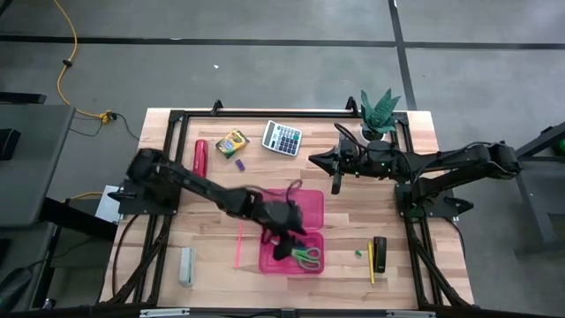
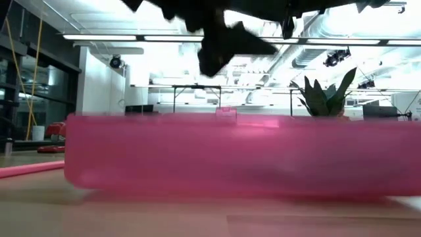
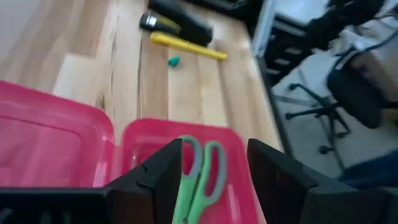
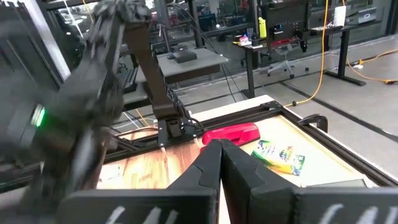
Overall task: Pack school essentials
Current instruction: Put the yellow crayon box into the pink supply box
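two dark fingers (image 3: 160, 180) of the left gripper (image 3: 214, 177) filled the bottom of the left wrist view, and they stood apart with nothing between them. directly under the gap lay the green-handled scissors (image 3: 200, 180), resting inside the pink case (image 3: 59, 143). so the left gripper had let go and held nothing; the scissors seemed packed already.

to do this step well, the left arm should probably rise straight up from the case, so a finger does not catch the scissor handles or push the thin case wall. after that, the yellow pencil (image 3: 188, 46) and the small green eraser (image 3: 173, 61), both lying on the surface beyond the case near a black object (image 3: 177, 22), looked like sensible next picks.

the high view showed the whole layout: the case (image 1: 305, 212) open in the middle, a pink pencil (image 1: 238, 246) just beside it, the crayon box (image 1: 233, 142) and a red object (image 1: 200, 157) well apart toward the far edge, with a calculator (image 1: 282, 137) and a potted plant (image 1: 380, 110). the right gripper (image 1: 335, 184) hung over the surface near the plant, clenched on nothing, which the right wrist view confirmed (image 4: 219, 155). the low view gave only the case wall (image 2: 230, 155) and hid what was inside.
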Available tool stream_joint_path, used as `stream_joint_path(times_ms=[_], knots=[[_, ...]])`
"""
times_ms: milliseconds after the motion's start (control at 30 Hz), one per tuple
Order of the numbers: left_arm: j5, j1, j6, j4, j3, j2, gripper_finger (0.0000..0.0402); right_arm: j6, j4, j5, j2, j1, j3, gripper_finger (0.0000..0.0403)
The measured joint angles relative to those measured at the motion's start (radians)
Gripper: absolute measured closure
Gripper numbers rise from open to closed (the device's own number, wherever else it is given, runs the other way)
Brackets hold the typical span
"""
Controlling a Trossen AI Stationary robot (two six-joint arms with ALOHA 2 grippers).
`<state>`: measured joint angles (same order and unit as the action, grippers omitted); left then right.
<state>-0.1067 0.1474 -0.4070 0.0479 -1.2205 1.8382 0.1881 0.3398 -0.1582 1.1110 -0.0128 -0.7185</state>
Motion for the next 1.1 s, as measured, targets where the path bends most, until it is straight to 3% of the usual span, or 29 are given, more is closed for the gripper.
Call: stream_joint_path(times_ms=[167,300,467,633,800,1100], knots=[[-0.038,-0.059,0.061,-0.144,0.000,-0.204,0.0228,-0.013,0.000,0.007,0.000,0.000,0.000,0.0403],[0.082,-0.089,0.161,-0.176,0.024,-0.414,0.0233,-0.013,0.001,0.026,0.000,0.000,0.000,0.0403],[0.235,-0.106,0.235,0.020,0.189,-0.678,0.0245,-0.013,0.001,0.052,0.000,0.000,0.000,0.0403],[0.264,-0.114,0.161,0.256,0.445,-0.877,0.0253,-0.012,0.001,0.063,0.000,0.000,0.000,0.0403],[0.284,-0.116,0.126,0.364,0.597,-0.987,0.0255,-0.013,0.032,0.063,0.000,0.000,0.000,0.0403],[0.302,-0.116,0.243,0.351,0.619,-1.024,0.0255,-0.062,0.116,0.054,0.000,0.000,0.000,0.0403]])
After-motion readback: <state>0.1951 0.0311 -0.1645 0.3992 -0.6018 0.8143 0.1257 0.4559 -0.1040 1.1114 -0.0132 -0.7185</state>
